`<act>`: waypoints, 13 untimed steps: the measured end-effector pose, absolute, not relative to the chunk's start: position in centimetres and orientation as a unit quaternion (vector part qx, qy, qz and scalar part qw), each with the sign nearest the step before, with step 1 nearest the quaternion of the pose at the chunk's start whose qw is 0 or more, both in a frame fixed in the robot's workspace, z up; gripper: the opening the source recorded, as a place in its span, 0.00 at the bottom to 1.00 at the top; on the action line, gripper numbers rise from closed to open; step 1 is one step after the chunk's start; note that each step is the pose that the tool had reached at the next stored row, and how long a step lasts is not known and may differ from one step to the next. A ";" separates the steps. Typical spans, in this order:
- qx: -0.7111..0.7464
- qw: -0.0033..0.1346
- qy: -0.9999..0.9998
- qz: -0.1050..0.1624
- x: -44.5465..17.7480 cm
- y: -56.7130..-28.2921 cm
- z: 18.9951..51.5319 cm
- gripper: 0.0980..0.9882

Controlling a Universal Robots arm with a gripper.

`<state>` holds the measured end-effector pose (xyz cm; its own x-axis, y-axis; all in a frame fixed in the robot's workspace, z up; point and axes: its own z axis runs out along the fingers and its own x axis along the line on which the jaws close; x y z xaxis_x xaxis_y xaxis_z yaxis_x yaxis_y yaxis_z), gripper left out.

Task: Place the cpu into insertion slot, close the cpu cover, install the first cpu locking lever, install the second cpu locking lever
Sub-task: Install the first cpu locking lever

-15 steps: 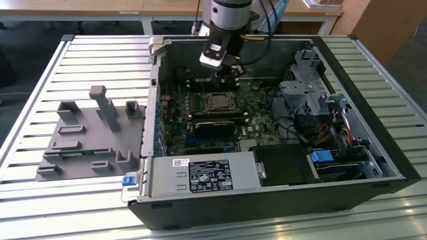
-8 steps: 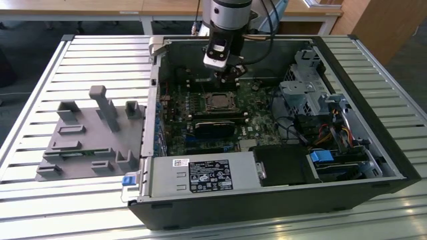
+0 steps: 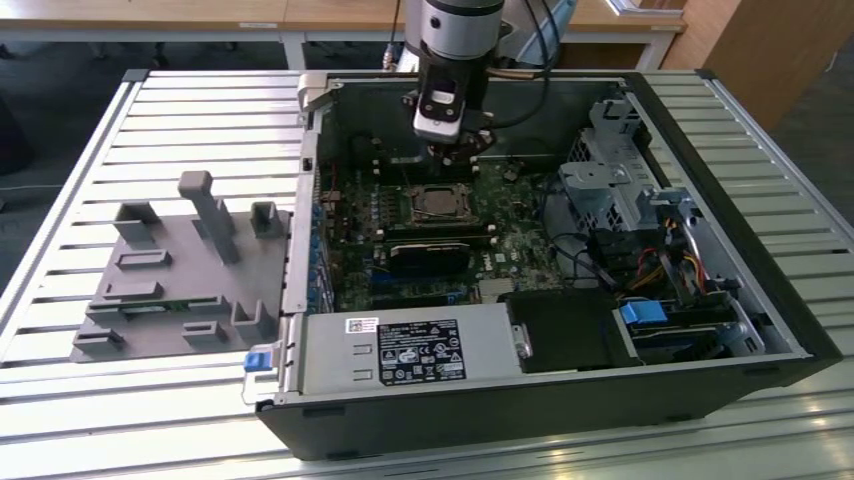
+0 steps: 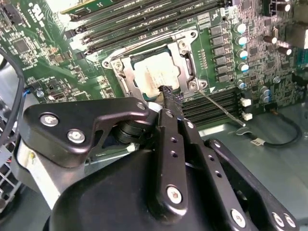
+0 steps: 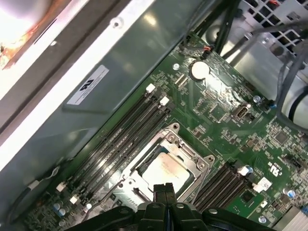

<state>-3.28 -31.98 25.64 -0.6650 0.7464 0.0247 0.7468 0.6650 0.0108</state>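
The cpu lies in the insertion slot, its silver-grey top showing through the window of the cpu cover, which lies flat over it. In the first wrist view the cpu sits inside the same silver cover frame. A thin silver locking lever sticks out loose from one socket corner. My gripper is shut with nothing held, its tip just above the socket edge near that corner. In the exterior view the gripper hangs over the far side of the socket.
The motherboard lies in an open computer case on a slatted table. Long black memory slots flank the socket. Cables and a drive cage fill the exterior view's right; a grey fixture stands at its left.
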 end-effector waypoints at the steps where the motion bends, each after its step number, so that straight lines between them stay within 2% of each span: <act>1: -0.405 0.009 -0.914 -0.010 -3.3 -32.0 25.6 0.01; 13: -0.327 0.010 -0.945 -0.009 -3.3 -32.0 25.6 0.01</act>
<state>-3.28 -31.99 25.63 -0.7858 0.6180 0.0247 0.6184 0.7858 0.0108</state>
